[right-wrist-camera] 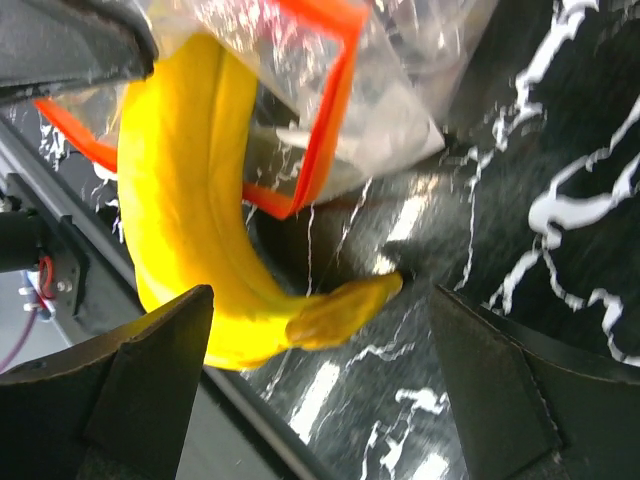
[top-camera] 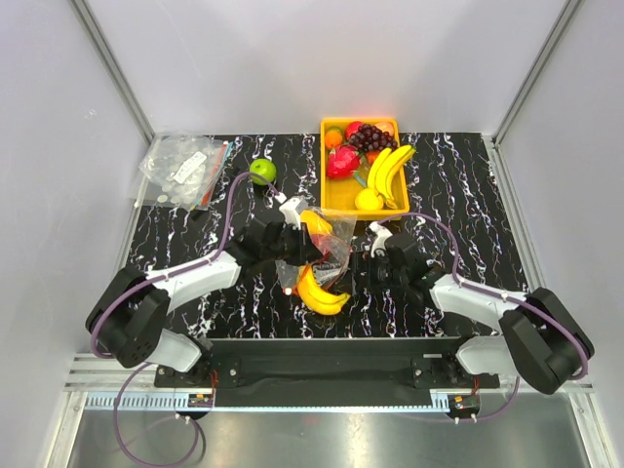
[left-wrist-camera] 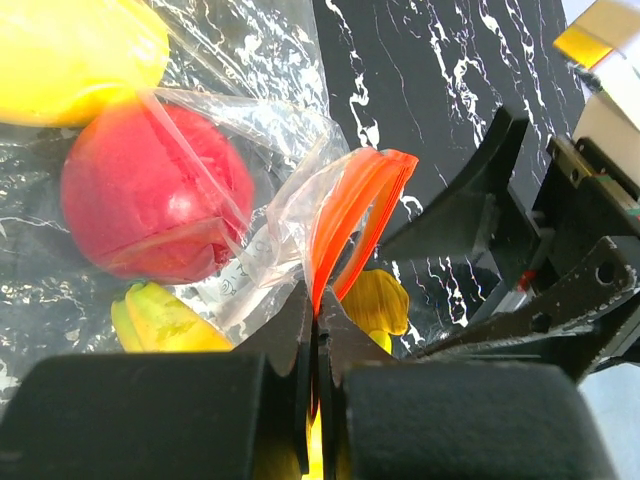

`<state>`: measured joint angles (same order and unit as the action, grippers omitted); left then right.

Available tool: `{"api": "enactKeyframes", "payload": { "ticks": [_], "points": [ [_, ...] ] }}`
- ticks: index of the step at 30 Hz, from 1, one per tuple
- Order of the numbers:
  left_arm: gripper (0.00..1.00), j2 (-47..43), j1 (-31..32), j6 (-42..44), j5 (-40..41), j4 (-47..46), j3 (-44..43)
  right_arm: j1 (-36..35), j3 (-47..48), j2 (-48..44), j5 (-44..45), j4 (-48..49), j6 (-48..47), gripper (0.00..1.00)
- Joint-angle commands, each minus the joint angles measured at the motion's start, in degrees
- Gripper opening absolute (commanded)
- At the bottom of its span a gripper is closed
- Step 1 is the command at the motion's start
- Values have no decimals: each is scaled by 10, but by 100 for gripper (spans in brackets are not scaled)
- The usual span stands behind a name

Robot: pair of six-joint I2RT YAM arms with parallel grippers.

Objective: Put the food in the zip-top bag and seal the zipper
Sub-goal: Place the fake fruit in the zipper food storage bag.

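left claw [left-wrist-camera: 316, 312]: clamped on zipper [left-wrist-camera: 350, 200]
right claw [right-wrist-camera: 320, 330]: spread wide, nothing gripped
banana [right-wrist-camera: 170, 190]: partly tucked in zip-top bag [right-wrist-camera: 395, 120]

A black surface [top-camera: 468, 185] with white veining sits between pale grey walls [top-camera: 292, 58]. A yellow tray [top-camera: 325, 180] stands at its far edge, right of centre. A pile of clear packets [top-camera: 180, 168] with white labels lies at the far-left corner, well apart from the tray.

Between the matt black fingers [left-wrist-camera: 285, 335], the zip-top bag [left-wrist-camera: 250, 110] is clear, crinkled, glossy plastic with a smooth red-orange zipper [left-wrist-camera: 350, 215]. The worktop [left-wrist-camera: 420, 90] under them shines black with white veining; the banana [right-wrist-camera: 180, 200] is smooth and waxy.
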<state>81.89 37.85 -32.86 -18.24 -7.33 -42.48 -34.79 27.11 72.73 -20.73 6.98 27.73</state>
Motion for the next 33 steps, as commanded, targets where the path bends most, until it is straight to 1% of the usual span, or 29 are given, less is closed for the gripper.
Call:
{"api": "enactKeyframes", "payload": {
  "ticks": [1,4,7,14,25,29,33],
  "points": [
    [0,-21,2,13,-1,2,-31,-3,9,27,4,57,-43,95],
    [0,-21,3,17,-1,12,-36,-12,2,39,-13,73,-32,94],
    [0,-21,3,19,-4,14,-37,-17,-28,33,-27,113,-24,94],
    [0,-23,3,30,-2,27,-38,-33,-25,28,-63,129,-35,93],
    [0,-26,3,49,-1,50,-41,-53,-3,34,-57,89,-51,91],
    [0,-36,5,49,-1,50,-37,-70,-11,10,-54,88,-36,91],
    [0,-38,5,44,-14,52,-39,-78,-7,-8,-58,73,-50,91]
  ]
}}
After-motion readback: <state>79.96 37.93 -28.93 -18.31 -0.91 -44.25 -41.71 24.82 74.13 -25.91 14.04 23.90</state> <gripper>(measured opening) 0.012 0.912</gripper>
